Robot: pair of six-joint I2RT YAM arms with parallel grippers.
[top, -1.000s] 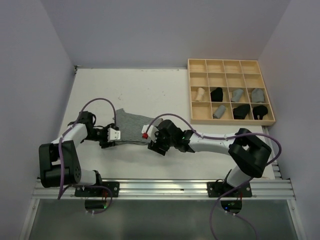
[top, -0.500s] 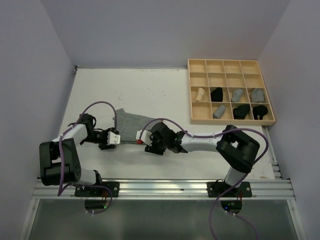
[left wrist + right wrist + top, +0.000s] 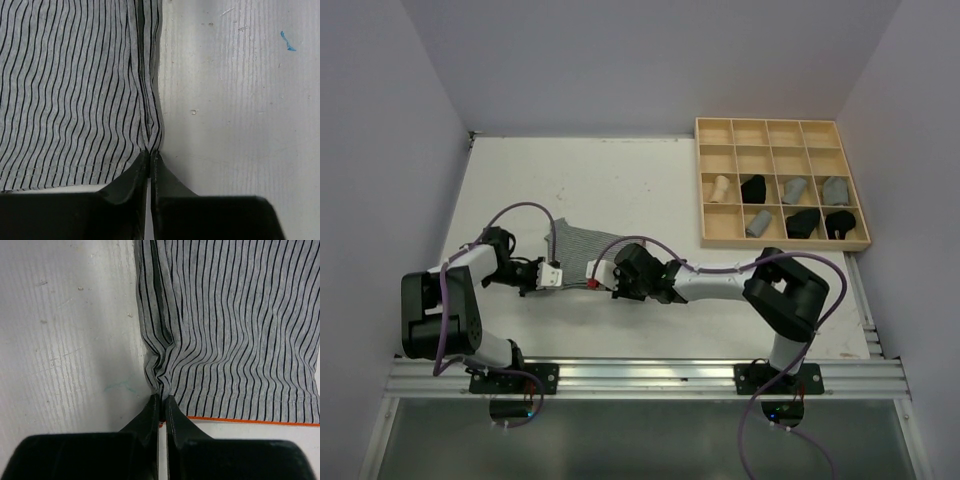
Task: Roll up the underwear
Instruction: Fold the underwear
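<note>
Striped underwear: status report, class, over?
Left claw shut on striped underwear edge. Right claw shut on opposite edge. Lying flat, not yet rolled. Nothing in the way.

No text, label, brand, number or sign can be read in any view. The counter [image 3: 240, 100] carries only a small blue squiggle [image 3: 287, 41] and, in the right wrist view, a faint green scrawl [image 3: 117, 386]. Neither forms a letter or digit.

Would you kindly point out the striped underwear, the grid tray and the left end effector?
striped underwear [image 3: 570, 250]: top external view, the cloth's middle.
grid tray [image 3: 751, 133]: top external view, an empty far compartment.
left end effector [image 3: 150, 156]: left wrist view, between its fingertips.
</note>
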